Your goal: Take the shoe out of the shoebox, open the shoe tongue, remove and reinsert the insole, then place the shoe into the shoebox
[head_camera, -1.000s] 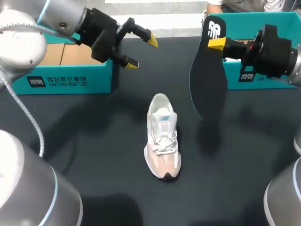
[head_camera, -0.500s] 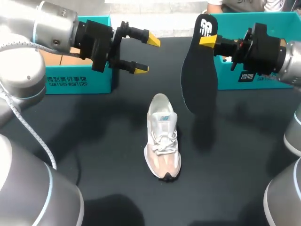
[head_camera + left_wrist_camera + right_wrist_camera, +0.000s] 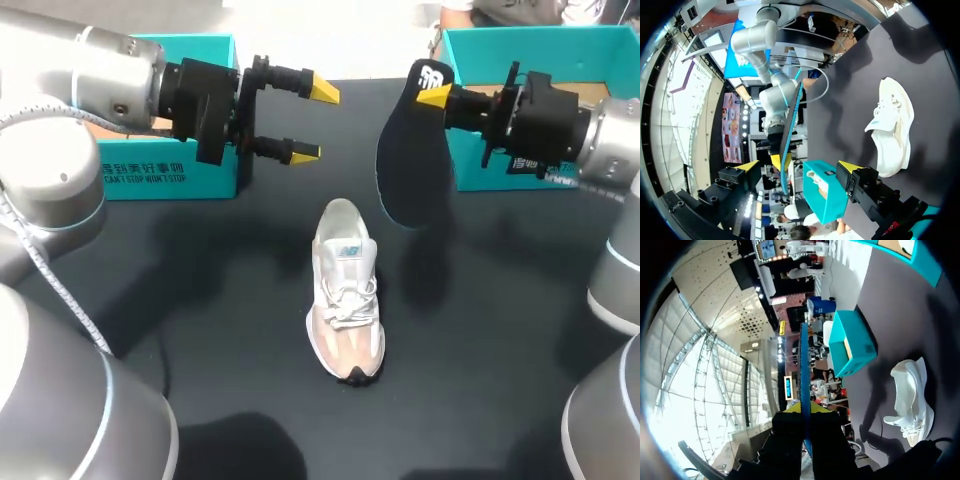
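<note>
The right gripper [image 3: 437, 96] pinches the white-logoed black insole [image 3: 405, 170] at its heel end. The left gripper [image 3: 313, 120] gapes wide, behind the white sneaker [image 3: 345, 295].

The shoe [image 3: 345, 300] lies mid-table, toe toward the near edge. A box [image 3: 150, 175] sits at the far left corner, a second box [image 3: 560, 50] at the far right corner. The insole [image 3: 405, 165] hangs between them, behind the shoe.
</note>
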You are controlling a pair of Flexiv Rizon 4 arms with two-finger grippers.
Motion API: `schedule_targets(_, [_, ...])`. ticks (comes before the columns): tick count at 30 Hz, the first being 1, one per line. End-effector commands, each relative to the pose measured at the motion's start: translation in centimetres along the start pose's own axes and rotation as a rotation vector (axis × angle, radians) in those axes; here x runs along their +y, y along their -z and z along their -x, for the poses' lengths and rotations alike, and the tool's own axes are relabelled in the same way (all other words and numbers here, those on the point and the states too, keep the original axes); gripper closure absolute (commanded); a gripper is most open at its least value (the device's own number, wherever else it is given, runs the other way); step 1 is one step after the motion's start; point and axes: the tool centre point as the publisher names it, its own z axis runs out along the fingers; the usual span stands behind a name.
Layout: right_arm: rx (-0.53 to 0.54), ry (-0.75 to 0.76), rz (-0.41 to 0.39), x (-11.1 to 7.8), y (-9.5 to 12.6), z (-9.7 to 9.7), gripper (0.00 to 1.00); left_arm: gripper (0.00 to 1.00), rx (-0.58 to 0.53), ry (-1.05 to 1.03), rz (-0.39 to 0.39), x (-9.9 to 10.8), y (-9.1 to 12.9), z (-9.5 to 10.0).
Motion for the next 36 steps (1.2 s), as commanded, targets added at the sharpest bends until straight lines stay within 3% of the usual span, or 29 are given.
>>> schedule_targets(1, [-0.068, -0.039, -0.023, 1.7, -3.0, -0.6, 1.0, 0.0, -0.053, -0.003, -0.022, -0.5, -0.8, -0.4])
schedule_targets(9, [-0.124, -0.07, -0.09, 3.0, -4.9, -1.1, 1.0, 0.0, -0.205, -0.023, 0.008, -1.4, -2.6, 0.0])
schedule_targets(11, [-0.137, -0.077, -0.107, 2.9, -5.2, -1.1, 1.0, 0.0, -0.158, 0.01, 0.013, -1.6, -3.2, 0.2])
schedule_targets(24, [-0.213, -0.107, -0.146, 0.8, -5.2, 0.4, 1.0, 0.0, -0.158, 0.01, 0.013, -1.6, -3.2, 0.2])
schedule_targets(28, [-0.212, -0.115, -0.143, 0.4, -5.5, 0.8, 1.0, 0.0, -0.242, 0.016, 0.056, -1.2, -3.8, -0.3])
schedule_targets(36, [-0.192, -0.121, -0.152, 0.2, -6.6, 1.3, 1.0, 0.0, -0.256, -0.019, 0.05, -1.1, -4.8, -0.4])
